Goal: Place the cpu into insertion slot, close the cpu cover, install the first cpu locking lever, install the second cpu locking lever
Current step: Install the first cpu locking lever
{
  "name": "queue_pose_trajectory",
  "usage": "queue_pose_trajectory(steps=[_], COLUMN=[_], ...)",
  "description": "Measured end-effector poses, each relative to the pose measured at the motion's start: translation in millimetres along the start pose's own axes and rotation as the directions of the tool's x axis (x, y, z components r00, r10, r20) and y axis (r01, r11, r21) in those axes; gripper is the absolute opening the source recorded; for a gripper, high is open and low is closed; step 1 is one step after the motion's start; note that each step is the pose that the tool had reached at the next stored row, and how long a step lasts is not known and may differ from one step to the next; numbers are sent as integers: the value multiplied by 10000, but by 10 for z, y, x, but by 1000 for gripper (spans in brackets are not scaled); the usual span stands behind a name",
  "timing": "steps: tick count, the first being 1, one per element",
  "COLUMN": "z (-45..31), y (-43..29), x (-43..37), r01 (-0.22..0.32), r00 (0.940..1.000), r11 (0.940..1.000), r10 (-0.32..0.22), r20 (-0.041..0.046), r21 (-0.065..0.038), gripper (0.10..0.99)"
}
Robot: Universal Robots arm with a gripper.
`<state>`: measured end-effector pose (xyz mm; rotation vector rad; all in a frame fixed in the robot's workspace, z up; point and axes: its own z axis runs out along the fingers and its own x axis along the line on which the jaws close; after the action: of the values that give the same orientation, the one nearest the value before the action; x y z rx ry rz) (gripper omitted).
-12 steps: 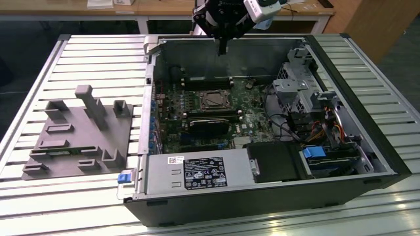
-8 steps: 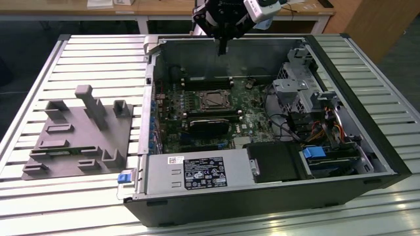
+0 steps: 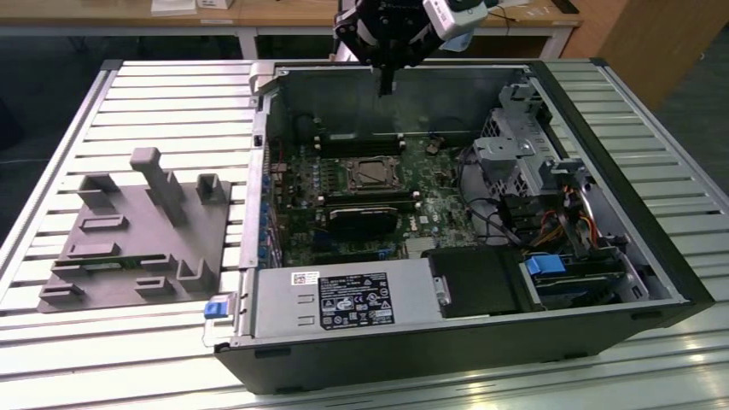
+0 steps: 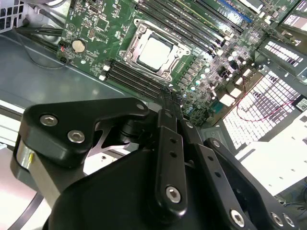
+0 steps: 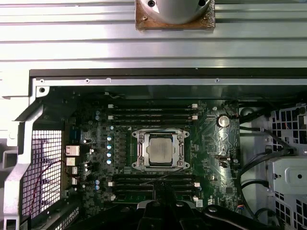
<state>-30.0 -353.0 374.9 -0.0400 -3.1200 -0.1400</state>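
Note:
The cpu (image 5: 160,147) lies flat in the insertion slot (image 5: 140,149) on the green board, its pale metal face up. The silvery cpu cover (image 5: 160,132) lies around it as a frame. In the second wrist view the cpu (image 4: 154,51) shows through the cover's (image 4: 129,48) window. In the exterior view the slot (image 3: 370,174) sits mid-board inside the open case. My gripper (image 3: 387,85) hangs well over the slot. Its black fingers (image 4: 168,98) are shut together with nothing between them.
A grey fixture with upright blocks (image 3: 137,231) lies on the slatted table at the exterior view's left. Inside the case (image 3: 456,342) are a long black block (image 3: 364,220), a power supply (image 3: 341,301), a drive cage (image 3: 513,154) and loose cables (image 3: 547,224).

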Motion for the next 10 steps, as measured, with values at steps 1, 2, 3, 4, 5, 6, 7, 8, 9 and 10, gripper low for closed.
queue_pose_trajectory(steps=[1, 2, 3, 4, 5, 6, 7, 8, 9, 10], z=[0, 0, 0, 0, 0, 1, 4, 8, 14, 20], y=[0, 0, 0, 0, 0, 0, 1, 9, 19, 28], x=[0, 0, 0, 0, 0, 0, 0, 0, 0, 0], r01=[0, 0, 0, 0, 0, 1, 1, 0, 0, 0], r00=[10000, 10000, 10000, 10000, 10000, 10000, 10000, 10000, 10000, 10000], r11=[10000, 10000, 10000, 10000, 10000, 10000, 10000, 10000, 10000, 10000], r10=[0, 0, 0, 0, 0, -1, -1, 0, 0, 0], r20=[0, 0, 0, 0, 0, 1, 3, 4, 5, 5], r21=[0, 0, -1, 0, 0, 0, -1, 0, -1, 0], gripper=[106, 106, 106, 106, 106, 106, 106, 106, 106, 106])
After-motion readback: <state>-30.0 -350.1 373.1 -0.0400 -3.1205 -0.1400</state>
